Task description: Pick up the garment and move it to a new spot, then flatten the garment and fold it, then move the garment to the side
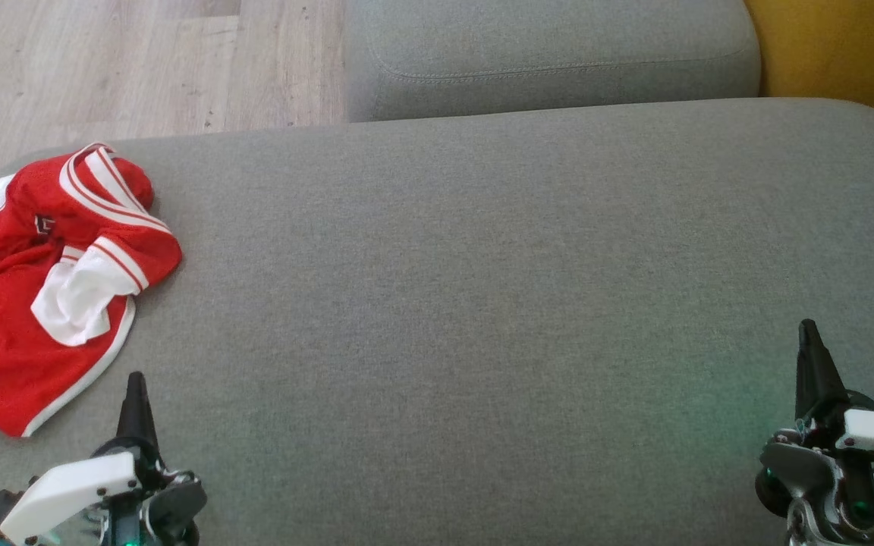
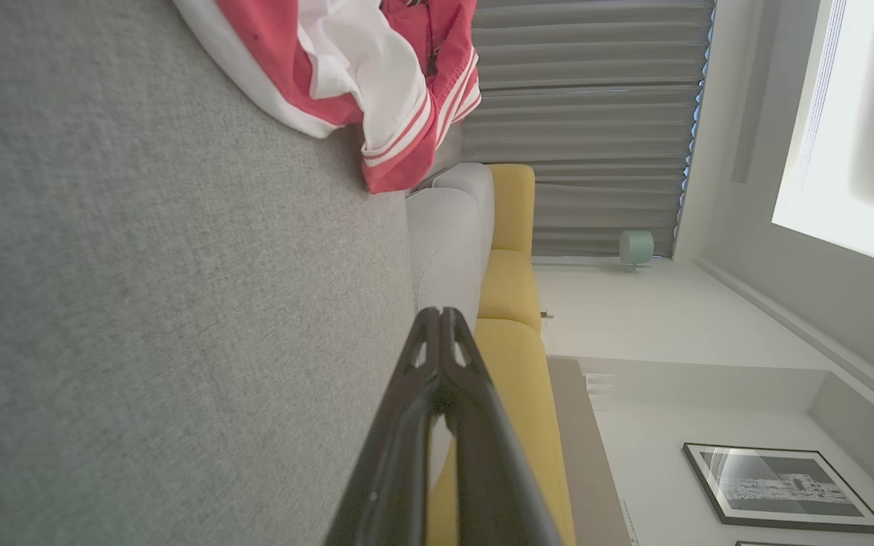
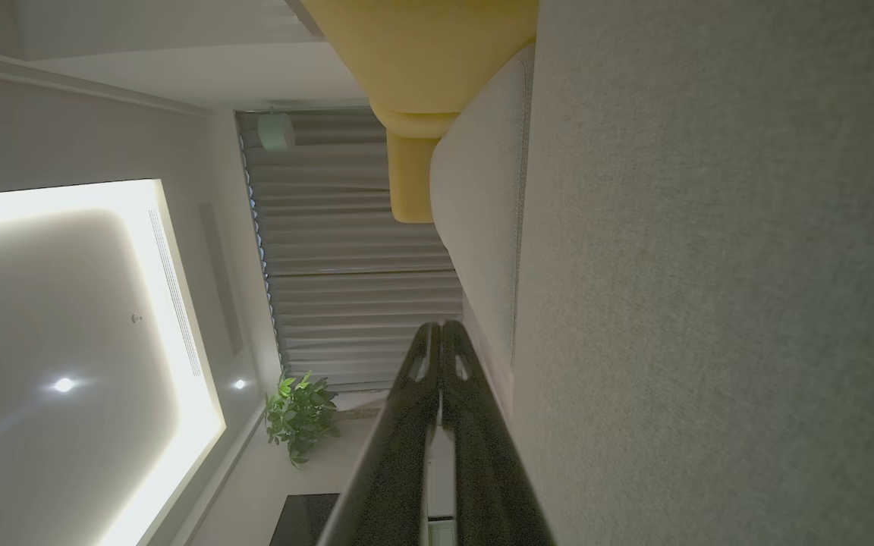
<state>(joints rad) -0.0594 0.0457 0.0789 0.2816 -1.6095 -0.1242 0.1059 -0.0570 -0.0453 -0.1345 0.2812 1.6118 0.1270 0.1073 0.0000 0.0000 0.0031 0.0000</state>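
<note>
Garment (image 1: 35, 303) crumpled, red with white trim, seen at left edge of head view, laid on grey sofa (image 1: 482, 303); left jaws seen lower left, pressed fully together, nothing held, tip just beside garment hem, not touching; right jaws seen lower right, likewise closed tight, empty, well apart from garment; wood floor (image 1: 141, 68) seen upper left; yellow seat (image 1: 839, 45) seen upper right.

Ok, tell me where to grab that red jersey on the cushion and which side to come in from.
Probably the white sleeve bunched on top of the jersey: it seems to stand proud of the flatter red cloth, so it can be pinched. Come in from the side facing the middle of the cushion, using the left gripper, which sits shut just off the hem and must open first.
</note>
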